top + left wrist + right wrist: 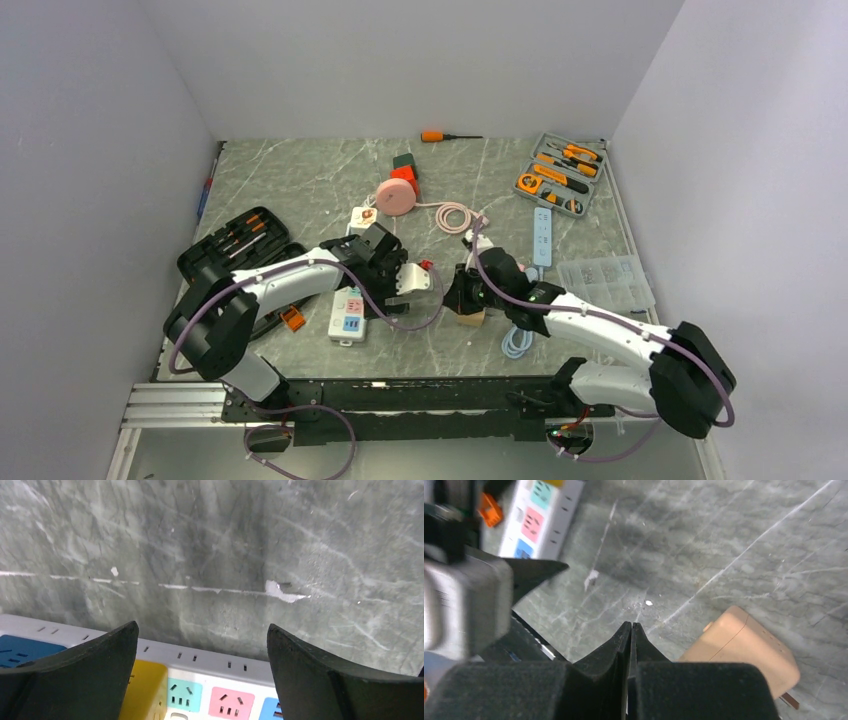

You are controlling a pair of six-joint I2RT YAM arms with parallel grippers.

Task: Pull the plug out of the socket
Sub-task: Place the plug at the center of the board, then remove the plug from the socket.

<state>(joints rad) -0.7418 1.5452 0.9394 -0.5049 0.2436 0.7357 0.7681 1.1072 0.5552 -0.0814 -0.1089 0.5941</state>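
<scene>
Left claw (pixel 202 630) is wide open and empty, over the white power strip (pixel 210 664) with coloured sockets. Right claw (pixel 630 626) is pinched closed on nothing. Tan plug (pixel 744 647) lies just beside it on the scratched grey-green marble table (pixel 300 180), apart from the strip. Far end: grey tool case (pixel 562 172), plain pale walls (pixel 420 60).

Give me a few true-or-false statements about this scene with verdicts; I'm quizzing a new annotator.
1. The left gripper is open. True.
2. The right gripper grips the tan plug. False: its jaws are shut on nothing; the plug lies on the table beside it.
3. The power strip has an empty pink socket. True.
4. The orange-handled screwdriver lies on the power strip. False: it lies at the table's far edge.
</scene>
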